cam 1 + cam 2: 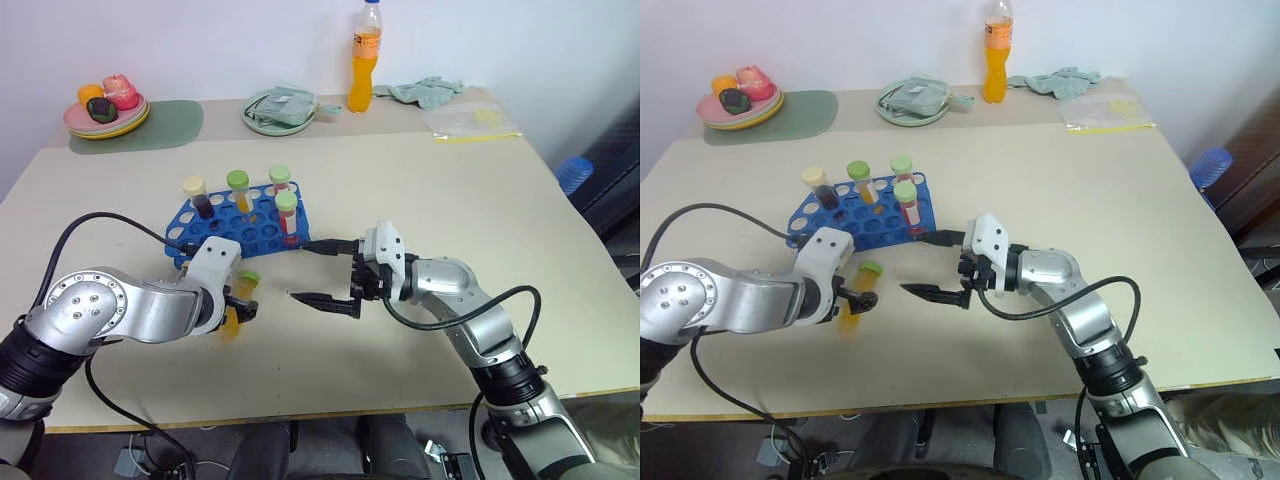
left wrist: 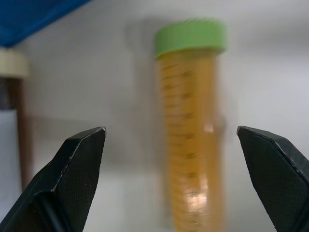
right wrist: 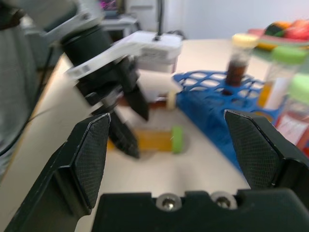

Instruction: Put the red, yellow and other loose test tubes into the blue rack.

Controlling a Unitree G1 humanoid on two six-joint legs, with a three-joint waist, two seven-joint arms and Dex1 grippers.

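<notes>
While yellow-orange tube (image 2: 192, 130) lies on table, left tool (image 1: 238, 312) straddles it, open.

You are looking at a makeshift lab-practice corner in a plain room, more office or test room than real laboratory. A beige desk (image 1: 450, 200) stands against a bare white wall. On it a blue rack (image 1: 235, 225) holds capped sample tubes, which gives the lab flavour. The rest is everyday clutter: a tall orange drink bottle (image 1: 366, 55), a stack of plates with toy fruit (image 1: 107, 105) on a green mat (image 1: 160, 125), a pale green plate (image 1: 278, 110) with a folded cloth, a crumpled rag (image 1: 425, 91) and a clear plastic bag (image 1: 470, 120). Loose black cables trail across the desk.
</notes>
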